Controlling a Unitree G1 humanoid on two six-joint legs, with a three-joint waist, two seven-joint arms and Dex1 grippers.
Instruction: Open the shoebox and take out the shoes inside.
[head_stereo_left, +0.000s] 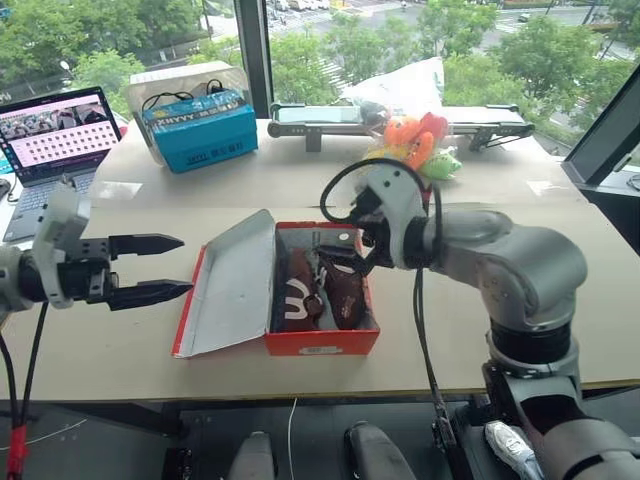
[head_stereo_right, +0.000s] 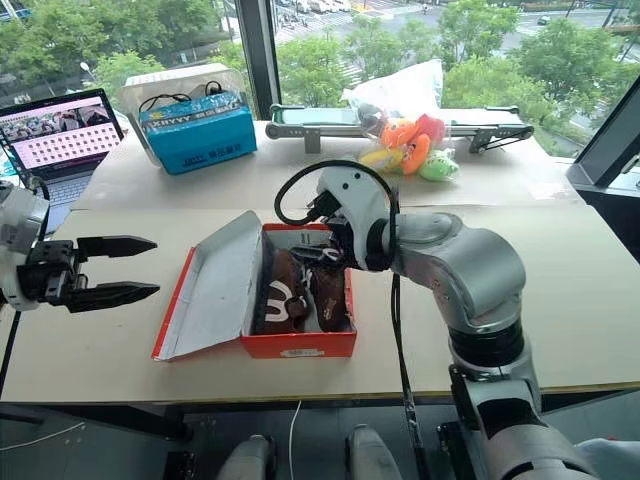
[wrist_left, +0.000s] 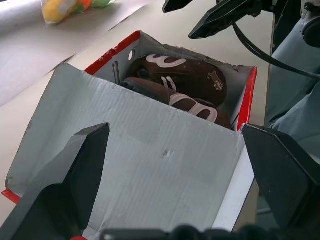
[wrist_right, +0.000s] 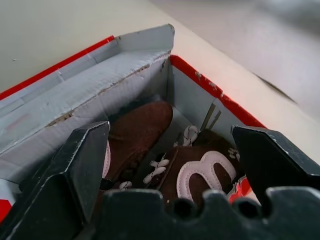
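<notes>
Your shoebox (head_stereo_left: 235, 290) lies open mid-frame; its white label (head_stereo_left: 318, 350) is unreadable. The right claw (head_stereo_left: 345, 250), spread wide, hovers over the shoes (head_stereo_left: 322, 288). The left claw (head_stereo_left: 150, 268), spread and empty, sits left of the lid.

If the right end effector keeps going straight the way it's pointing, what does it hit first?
Most likely the shoes in the open shoebox; the open right end effector hangs just above them, aimed into the box.

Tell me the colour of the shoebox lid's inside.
Grey-white, plain cardboard; the shoebox lid shows it best in the left wrist view.
</notes>
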